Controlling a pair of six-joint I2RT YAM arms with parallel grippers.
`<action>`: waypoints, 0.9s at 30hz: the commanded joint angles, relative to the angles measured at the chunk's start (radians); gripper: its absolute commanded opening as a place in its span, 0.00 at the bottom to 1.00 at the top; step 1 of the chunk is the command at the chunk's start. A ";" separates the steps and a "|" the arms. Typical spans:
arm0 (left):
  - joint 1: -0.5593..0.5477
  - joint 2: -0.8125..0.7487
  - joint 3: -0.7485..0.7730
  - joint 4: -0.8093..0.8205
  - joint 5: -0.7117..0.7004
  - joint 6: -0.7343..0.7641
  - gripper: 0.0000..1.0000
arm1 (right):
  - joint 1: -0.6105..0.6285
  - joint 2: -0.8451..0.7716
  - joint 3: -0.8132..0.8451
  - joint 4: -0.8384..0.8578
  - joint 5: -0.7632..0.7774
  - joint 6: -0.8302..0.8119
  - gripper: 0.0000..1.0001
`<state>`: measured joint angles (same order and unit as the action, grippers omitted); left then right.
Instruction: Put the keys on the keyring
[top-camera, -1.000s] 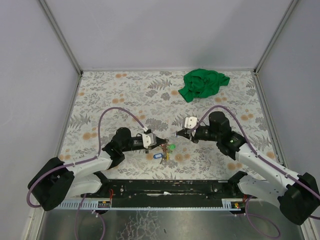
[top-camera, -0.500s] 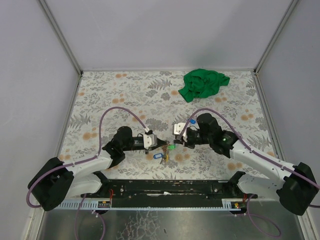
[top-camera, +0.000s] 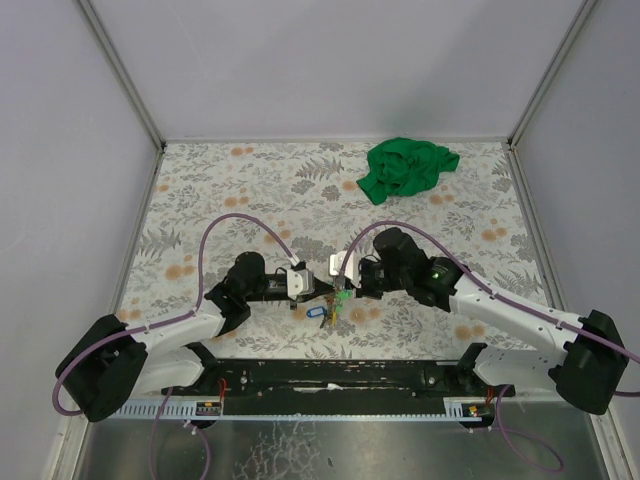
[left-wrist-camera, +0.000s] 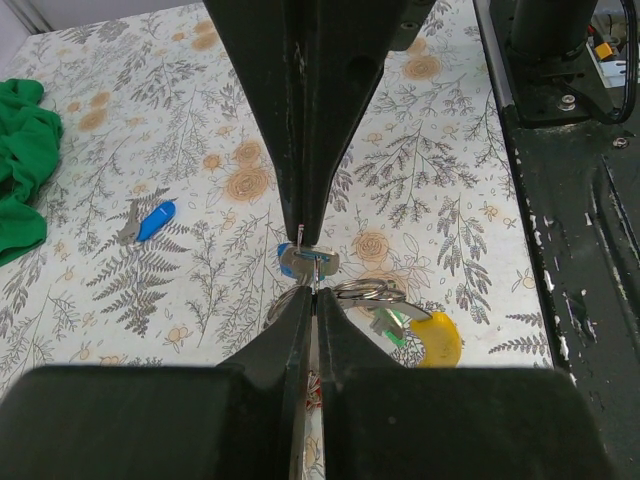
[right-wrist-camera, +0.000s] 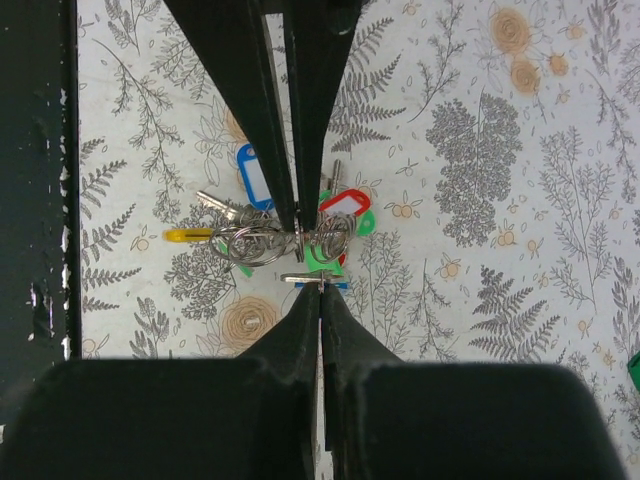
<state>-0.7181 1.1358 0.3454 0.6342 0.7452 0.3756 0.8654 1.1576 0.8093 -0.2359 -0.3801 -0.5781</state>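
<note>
Meeting tip to tip well above the surface (top-camera: 200, 190), both pairs of jaws are clenched. The left jaws pinch the keyring (right-wrist-camera: 252, 246), where the keys (right-wrist-camera: 343, 205) with red, green, yellow and blue heads lie bunched. The right jaws grip 1 small blue key (left-wrist-camera: 308, 263) just beside that ring. Another loose key (left-wrist-camera: 150, 220) lies well apart, toward the green cloth (top-camera: 408, 165).

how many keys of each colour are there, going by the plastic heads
blue keys: 3, one of them in the right gripper
red keys: 1
green keys: at least 2
yellow keys: 1
total: at least 7 in view
</note>
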 joint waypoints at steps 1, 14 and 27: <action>-0.003 -0.013 0.029 0.036 0.026 0.008 0.00 | 0.029 0.005 0.065 -0.039 0.050 -0.016 0.00; -0.003 -0.012 0.030 0.044 0.010 -0.009 0.00 | 0.072 0.034 0.101 -0.091 0.100 -0.013 0.00; -0.003 -0.013 0.033 0.048 0.009 -0.021 0.00 | 0.097 0.036 0.102 -0.080 0.139 -0.005 0.00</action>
<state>-0.7181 1.1358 0.3454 0.6350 0.7517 0.3668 0.9497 1.1973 0.8646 -0.3283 -0.2630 -0.5838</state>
